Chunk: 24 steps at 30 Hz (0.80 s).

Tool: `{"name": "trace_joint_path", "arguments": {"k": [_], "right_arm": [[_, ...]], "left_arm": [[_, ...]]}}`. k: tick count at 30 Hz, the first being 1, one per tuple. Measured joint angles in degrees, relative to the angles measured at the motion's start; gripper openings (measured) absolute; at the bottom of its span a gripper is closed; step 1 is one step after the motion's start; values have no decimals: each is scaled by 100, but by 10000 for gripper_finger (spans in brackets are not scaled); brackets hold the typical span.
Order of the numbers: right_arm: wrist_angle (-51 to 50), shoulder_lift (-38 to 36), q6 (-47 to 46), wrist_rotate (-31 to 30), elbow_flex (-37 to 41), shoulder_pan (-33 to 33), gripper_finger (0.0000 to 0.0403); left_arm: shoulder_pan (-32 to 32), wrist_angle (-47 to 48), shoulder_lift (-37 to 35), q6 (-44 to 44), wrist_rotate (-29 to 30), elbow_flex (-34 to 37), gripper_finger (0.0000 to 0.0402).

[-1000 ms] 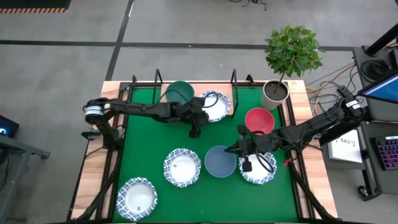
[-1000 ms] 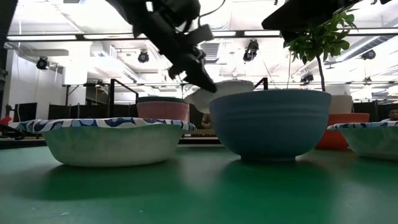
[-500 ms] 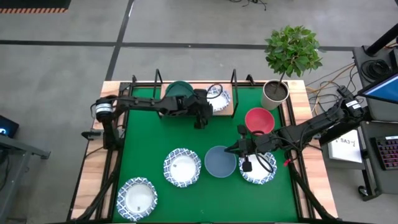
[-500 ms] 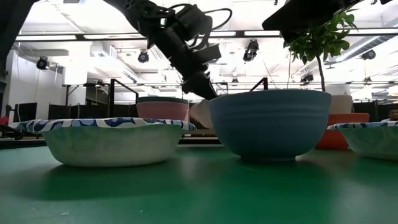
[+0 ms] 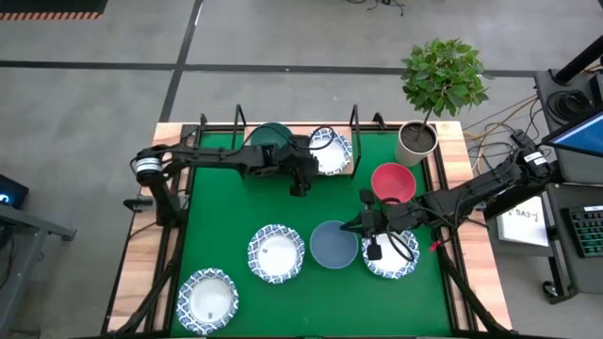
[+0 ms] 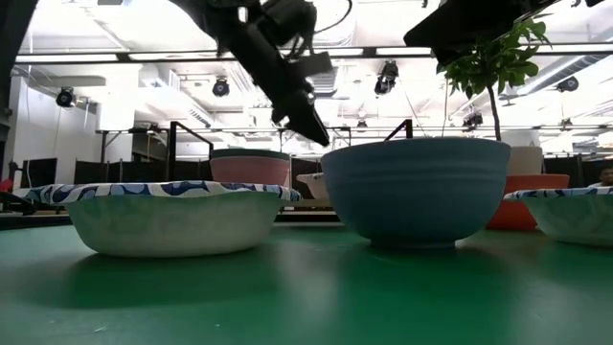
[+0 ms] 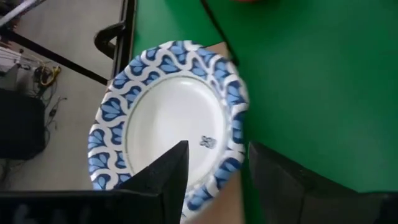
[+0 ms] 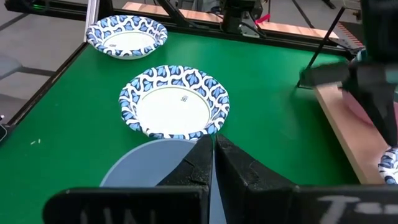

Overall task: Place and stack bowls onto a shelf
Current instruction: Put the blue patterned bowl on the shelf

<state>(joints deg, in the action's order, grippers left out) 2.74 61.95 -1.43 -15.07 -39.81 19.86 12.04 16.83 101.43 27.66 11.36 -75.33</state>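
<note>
At upper centre, the left gripper (image 5: 303,179) hangs open beside a blue-rimmed white bowl (image 5: 329,151) on the shelf (image 5: 345,169). The right gripper (image 5: 349,226), fingers closed and empty, hovers over the grey-blue bowl (image 5: 334,245).

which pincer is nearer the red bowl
Right. The right pincer sits just below and left of the red bowl in the high view; the left pincer is farther off, by the patterned bowl on the shelf.

A grey floor (image 5: 85,94) crossed by dark seam lines surrounds the wooden table (image 5: 141,264). A leafy potted plant (image 5: 443,75) stands at one table corner. Ceiling light strips (image 6: 115,56) glow over the room, and cables (image 5: 490,127) trail beside a keyboard (image 5: 586,231).
</note>
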Motion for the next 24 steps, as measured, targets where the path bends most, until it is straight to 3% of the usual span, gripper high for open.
{"name": "trace_joint_path", "arguments": {"k": [3,8,11,13,19,24], "right_arm": [[-1,0,14,0,0,0,9],[0,0,-12,-164,0,0,9],[-59,19,-447,-1131,0,-2,9],[-152,80,-548,-1421,-1,-61,9],[-403,535,-910,-1344,-300,-474,9],[-1239,1110,-903,-1276,-1026,-938,9]], "left_arm": [[-56,182,-235,-83,-368,0,147],[-205,481,-345,-543,-1566,50,127],[-532,416,-507,-952,-1639,50,111],[-791,443,-660,-925,-1644,57,102],[-1286,661,-1497,-641,-1671,412,77],[-1311,611,-2461,-1274,-1631,1033,63]]}}
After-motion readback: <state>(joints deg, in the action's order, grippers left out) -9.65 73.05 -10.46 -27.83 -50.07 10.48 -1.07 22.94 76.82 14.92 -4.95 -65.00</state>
